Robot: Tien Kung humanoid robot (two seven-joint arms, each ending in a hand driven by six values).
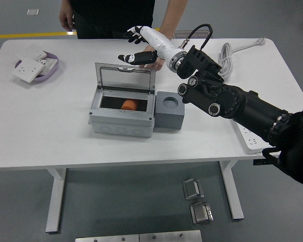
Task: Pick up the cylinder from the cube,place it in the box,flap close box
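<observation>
right robot hand (pixel 138 46) fingers spread, empty, raised behind upright clear hinged lid (pixel 124 78) | orange cylinder (pixel 128 105) lies inside grey plastic box (pixel 122 123) beside grey cube (pixel 169 117) on white desk (pixel 65 131) | risk: person's hand (pixel 156 54) just behind robot hand, collision; off-centre push could shove box instead of closing lid

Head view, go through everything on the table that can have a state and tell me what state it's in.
Box: lid up, open.
Orange cylinder: inside the box.
Grey cube: top socket empty, right of the box.
Right robot hand: raised behind the lid, fingers spread, holding nothing.
Power strip: on the table's right, partly hidden by the arm.
Purple tray: holding white sockets.
</observation>
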